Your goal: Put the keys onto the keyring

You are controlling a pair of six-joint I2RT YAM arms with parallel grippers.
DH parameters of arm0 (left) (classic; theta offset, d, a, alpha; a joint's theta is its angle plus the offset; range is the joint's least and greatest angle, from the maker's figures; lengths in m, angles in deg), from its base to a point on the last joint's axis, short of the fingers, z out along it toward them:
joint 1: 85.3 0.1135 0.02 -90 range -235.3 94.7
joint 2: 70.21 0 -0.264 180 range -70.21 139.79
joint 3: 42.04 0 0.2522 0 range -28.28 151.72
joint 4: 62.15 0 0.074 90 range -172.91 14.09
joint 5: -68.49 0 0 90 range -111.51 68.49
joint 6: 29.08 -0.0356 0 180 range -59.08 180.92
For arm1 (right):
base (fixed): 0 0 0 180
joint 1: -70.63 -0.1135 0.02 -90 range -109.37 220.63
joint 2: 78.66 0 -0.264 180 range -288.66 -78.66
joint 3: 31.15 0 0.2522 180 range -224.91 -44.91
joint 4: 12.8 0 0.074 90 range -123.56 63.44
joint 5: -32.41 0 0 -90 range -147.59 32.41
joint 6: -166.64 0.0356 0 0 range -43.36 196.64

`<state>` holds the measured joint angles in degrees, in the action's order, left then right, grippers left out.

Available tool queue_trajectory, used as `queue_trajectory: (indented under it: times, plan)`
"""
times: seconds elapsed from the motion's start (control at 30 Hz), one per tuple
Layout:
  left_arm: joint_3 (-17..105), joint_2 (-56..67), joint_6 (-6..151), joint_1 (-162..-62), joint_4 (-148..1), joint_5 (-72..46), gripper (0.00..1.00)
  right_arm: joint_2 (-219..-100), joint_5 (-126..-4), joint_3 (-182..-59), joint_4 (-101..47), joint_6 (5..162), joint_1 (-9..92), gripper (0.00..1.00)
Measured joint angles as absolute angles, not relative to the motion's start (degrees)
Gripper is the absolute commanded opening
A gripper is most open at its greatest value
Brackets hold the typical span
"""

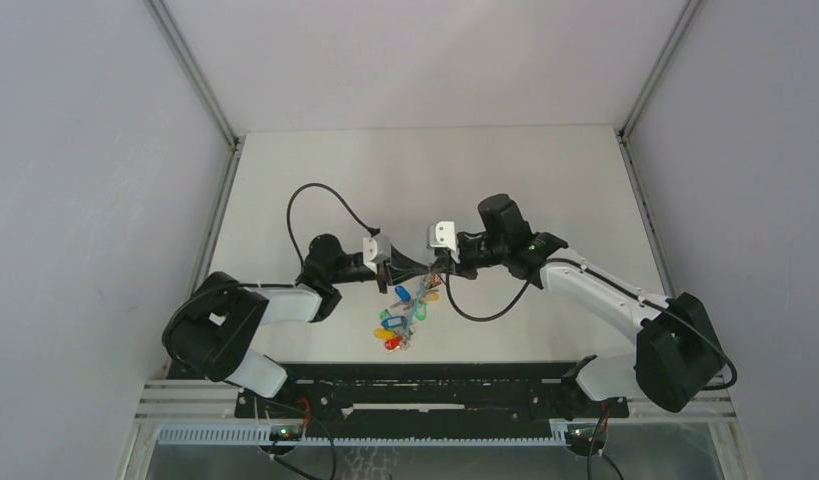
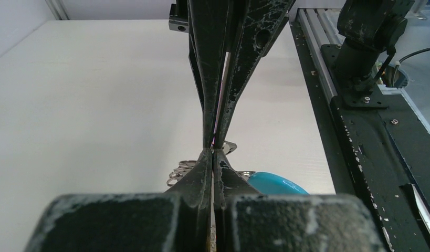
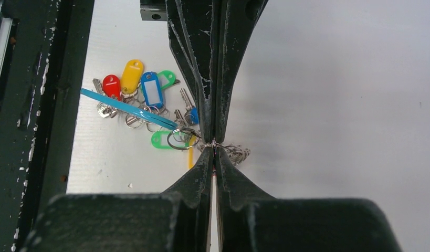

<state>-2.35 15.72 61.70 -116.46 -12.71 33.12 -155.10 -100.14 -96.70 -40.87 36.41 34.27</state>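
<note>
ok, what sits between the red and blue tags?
The yellow tag, flanked by the red tag and the blue tag; clear in the right wrist view.

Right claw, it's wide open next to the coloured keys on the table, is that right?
Not quite: the right claw is shut, fingers pressed together, next to the coloured keys on the table. The right wrist view shows it.

My left arm (image 1: 285,303) and right arm (image 1: 600,290), white shells, black joints, looping black cables (image 1: 289,212), silver wrist blocks (image 1: 442,235), scuffed black fingers (image 2: 244,58), paint chipped grey
</note>
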Motion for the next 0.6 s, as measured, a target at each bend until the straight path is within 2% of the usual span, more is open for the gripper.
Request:
queue_trajectory:
  times: [0.4, 0.6]
  plan:
    - [-3.7, 15.72, 69.63, -116.24, -9.89, 26.28, 0.0, -151.47, -91.44, -95.02, -39.69, 35.56, 31.08, 0.0]
    - [-5.8, 16.04, 73.59, -115.49, -3.29, 20.05, 0.0, -149.4, -89.17, -91.56, -38.86, 36.46, 28.61, 0.0]
